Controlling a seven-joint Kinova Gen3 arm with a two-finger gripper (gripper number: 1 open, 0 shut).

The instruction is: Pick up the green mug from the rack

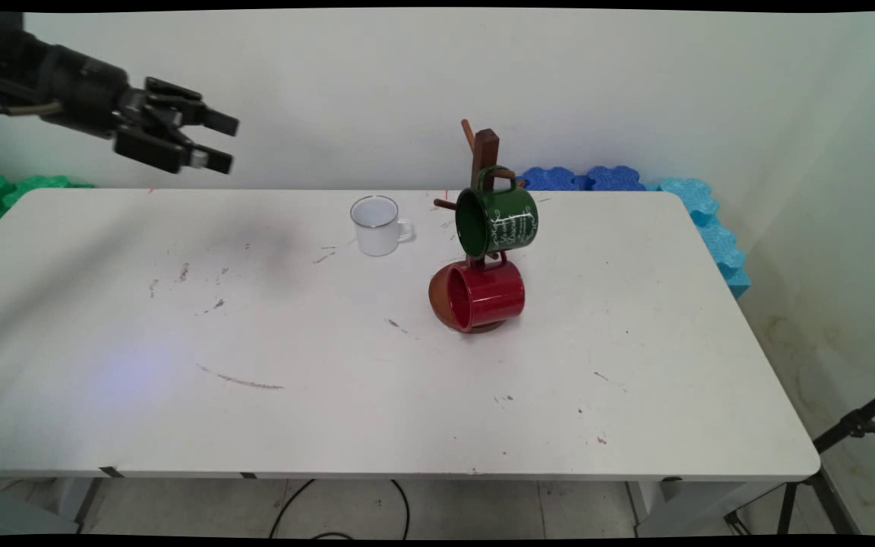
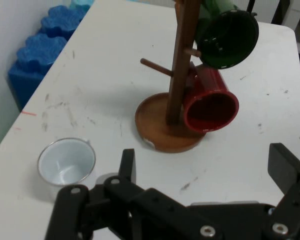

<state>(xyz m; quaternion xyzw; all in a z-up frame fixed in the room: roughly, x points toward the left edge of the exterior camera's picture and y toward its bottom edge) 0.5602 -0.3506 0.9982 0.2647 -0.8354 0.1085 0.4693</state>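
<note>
My black gripper hangs open high above the table's far left, holding nothing. A brown wooden mug tree stands at the table's middle back on a round base. A green mug hangs from an upper peg and a red mug from a lower one, both mouths facing left in the main view. A small white enamel mug stands upright to the left of the tree. In the hand view the white mug lies just beyond my left finger, and the green mug and red mug hang farther off.
The white table bears dark scuff marks. Blue foam blocks lie along its far right edge and green ones at the far left. A black tripod leg stands at the lower right, beside the table.
</note>
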